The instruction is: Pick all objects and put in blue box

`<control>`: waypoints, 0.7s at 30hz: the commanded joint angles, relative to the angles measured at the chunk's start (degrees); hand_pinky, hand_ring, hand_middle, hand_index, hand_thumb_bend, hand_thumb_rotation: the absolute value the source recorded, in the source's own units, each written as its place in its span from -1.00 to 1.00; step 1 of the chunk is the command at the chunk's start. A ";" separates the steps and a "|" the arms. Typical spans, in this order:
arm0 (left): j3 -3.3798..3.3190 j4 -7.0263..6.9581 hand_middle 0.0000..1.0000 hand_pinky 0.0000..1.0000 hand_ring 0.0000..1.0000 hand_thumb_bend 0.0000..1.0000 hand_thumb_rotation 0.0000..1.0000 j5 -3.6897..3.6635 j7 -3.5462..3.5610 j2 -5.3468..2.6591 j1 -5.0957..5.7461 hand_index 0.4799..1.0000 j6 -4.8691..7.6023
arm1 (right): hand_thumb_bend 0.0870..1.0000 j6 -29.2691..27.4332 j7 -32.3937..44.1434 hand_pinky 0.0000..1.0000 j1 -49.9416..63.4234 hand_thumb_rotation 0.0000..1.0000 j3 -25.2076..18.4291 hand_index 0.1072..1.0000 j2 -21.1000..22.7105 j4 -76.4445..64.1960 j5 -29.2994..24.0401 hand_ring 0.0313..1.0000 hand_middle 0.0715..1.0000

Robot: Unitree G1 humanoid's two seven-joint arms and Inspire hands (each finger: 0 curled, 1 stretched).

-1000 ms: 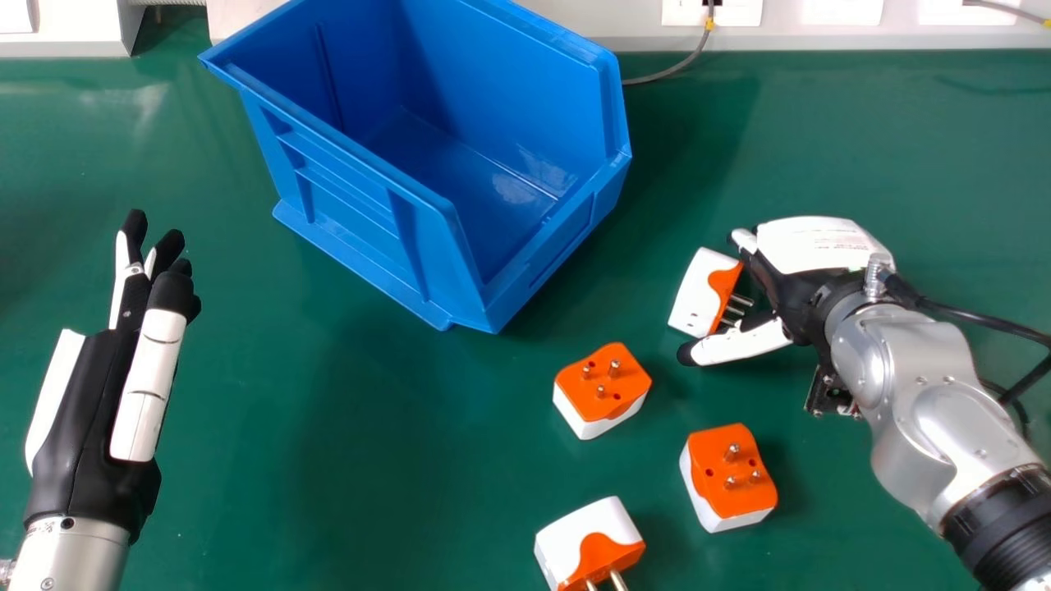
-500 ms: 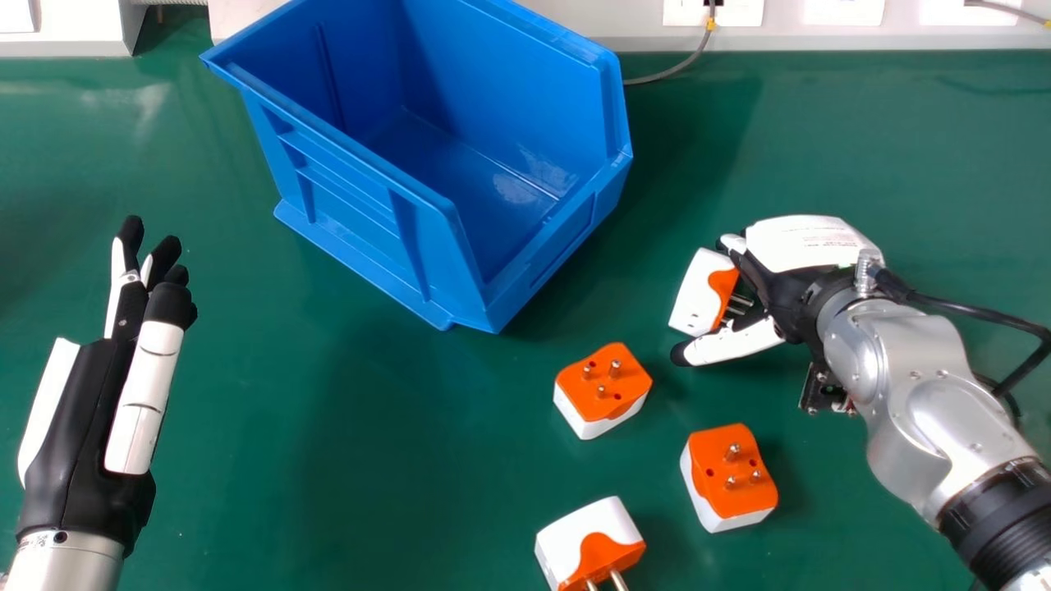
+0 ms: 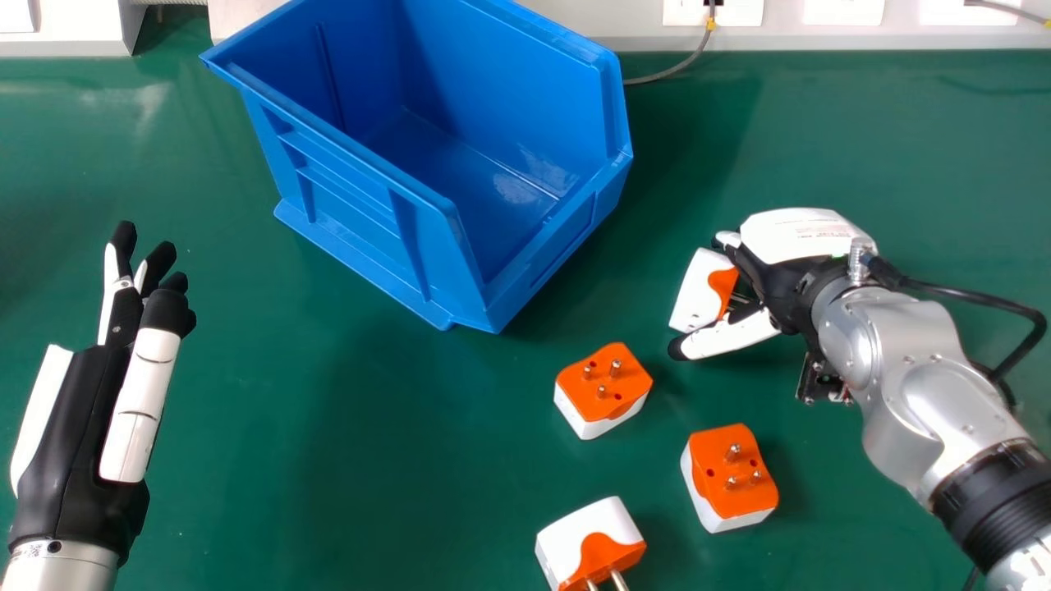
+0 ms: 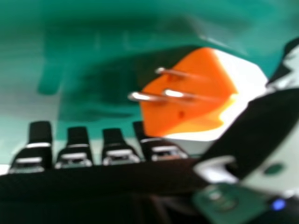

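The right hand (image 3: 800, 238) had its thumb and fingers apart around a plug adapter (image 3: 695, 295) on the desk (image 3: 369, 492). Three more adapters (image 3: 603, 386) lay nearer the robot; leftward stood the blue box (image 3: 353, 201), then the open left hand (image 3: 86, 427).

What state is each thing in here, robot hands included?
Left hand: open.
Right hand: around one plug, grip unclear.
That plug: on its side, pins toward the palm.
Middle plug: pins up.
Lower right plug: pins up.
Bottom plug: on its side.
Blue box: open-topped.
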State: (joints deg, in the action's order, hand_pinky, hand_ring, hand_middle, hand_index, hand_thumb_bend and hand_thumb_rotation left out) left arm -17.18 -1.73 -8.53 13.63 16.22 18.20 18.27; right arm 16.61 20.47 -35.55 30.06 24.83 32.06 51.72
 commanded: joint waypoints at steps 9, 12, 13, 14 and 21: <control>-0.47 -1.92 0.99 0.87 0.95 0.49 1.00 -0.07 0.05 0.11 0.68 1.00 0.69 | -0.04 -1.12 -4.42 0.55 -2.63 0.45 0.10 0.64 -0.30 2.64 -0.10 0.69 0.70; -0.47 -2.28 0.99 0.87 0.95 0.50 1.00 -0.02 0.04 0.11 0.91 1.00 0.69 | -0.07 -2.80 -7.93 0.45 -2.50 0.43 -1.15 0.47 -1.24 4.65 -1.97 0.57 0.57; -0.47 -2.53 0.99 0.87 0.95 0.49 1.00 -0.06 0.05 0.10 1.07 1.00 0.60 | -0.09 -3.25 -8.75 0.17 -2.37 0.35 -1.46 0.18 -1.32 4.92 -2.52 0.28 0.29; -0.46 -2.66 0.99 0.87 0.95 0.49 1.00 -0.07 0.07 0.10 1.17 1.00 0.55 | -0.09 -3.53 -9.34 0.17 -2.24 0.35 -1.58 0.18 -1.28 4.92 -2.88 0.28 0.29; -0.28 -3.54 0.98 0.87 0.94 0.49 1.00 0.33 -0.14 0.08 1.62 1.00 0.35 | -0.21 -5.20 -13.73 -0.75 -1.98 -0.17 -1.68 -0.61 -1.45 6.14 -3.46 -0.67 -0.59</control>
State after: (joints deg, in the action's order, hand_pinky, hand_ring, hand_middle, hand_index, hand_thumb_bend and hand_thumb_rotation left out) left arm -17.18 -3.57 -8.53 13.66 16.22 19.60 18.13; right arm 11.72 7.69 -36.30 28.91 23.15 37.88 48.77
